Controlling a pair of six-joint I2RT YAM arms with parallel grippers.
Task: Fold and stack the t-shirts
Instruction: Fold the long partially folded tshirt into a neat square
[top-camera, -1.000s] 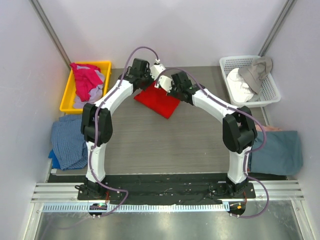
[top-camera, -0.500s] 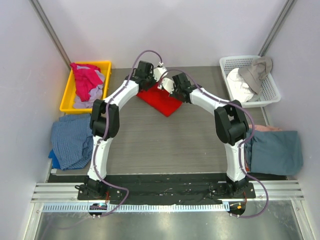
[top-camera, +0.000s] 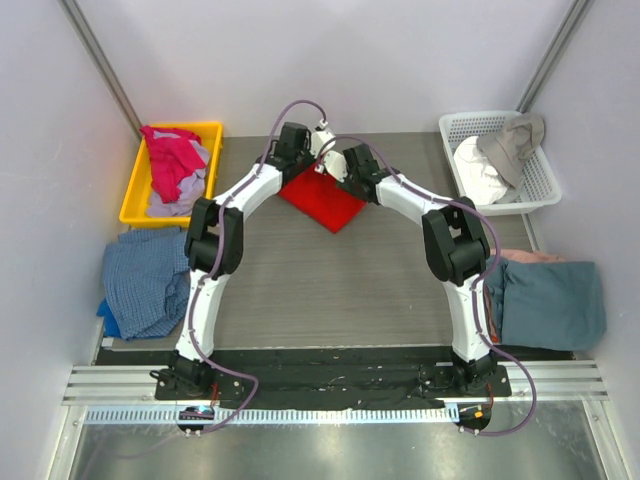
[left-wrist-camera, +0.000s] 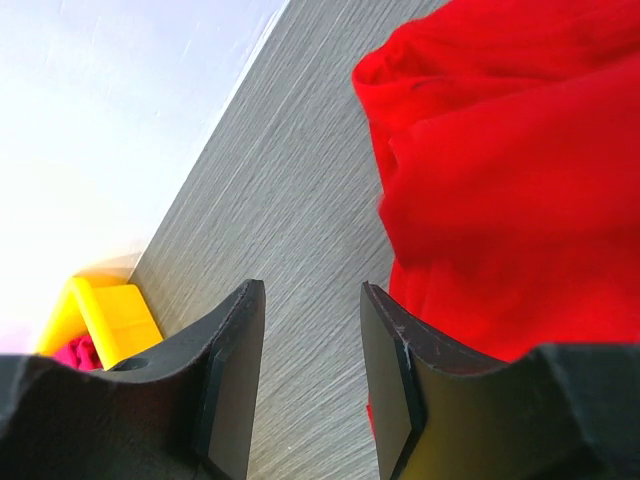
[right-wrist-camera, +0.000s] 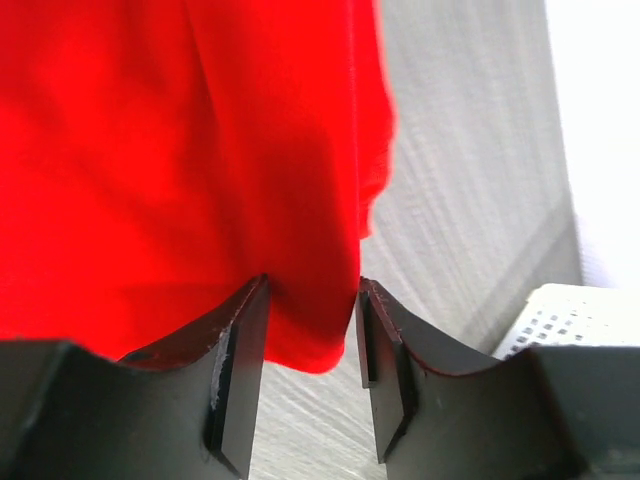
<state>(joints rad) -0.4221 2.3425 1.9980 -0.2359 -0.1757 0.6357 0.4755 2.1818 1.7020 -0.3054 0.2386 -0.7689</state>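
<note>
Item 1. Red t-shirt (top-camera: 322, 198): folded into a flat packet on the tabletop (top-camera: 330, 290), set cornerwise near the middle of the far edge, between the two wrists.

Item 2. Left fingers (left-wrist-camera: 240, 350): parted and released, holding nothing. Bare tabletop shows in the gap, and the red cloth lies just beside the one finger.

Item 3. Right fingers (right-wrist-camera: 245, 340): parted and unclenched, low over the right-hand corner of the red t-shirt. The corner shows in the gap, and the pads do not pinch it.

Item 4. Yellow bin (top-camera: 212, 132): far left corner. It holds a crumpled magenta-pink t-shirt (top-camera: 170, 160) on top of a pale lavender t-shirt (top-camera: 183, 200).

Item 5. White basket (top-camera: 545, 185): far right corner. It holds white cloth (top-camera: 478, 170) with a beige garment (top-camera: 512, 140) draped over the rim.

Item 6. Blue cloth (top-camera: 140, 282): heaped at the left edge, just near of the yellow bin.

Item 7. Teal t-shirt (top-camera: 555, 305): lying at the right edge, beside the right arm's elbow.
</note>
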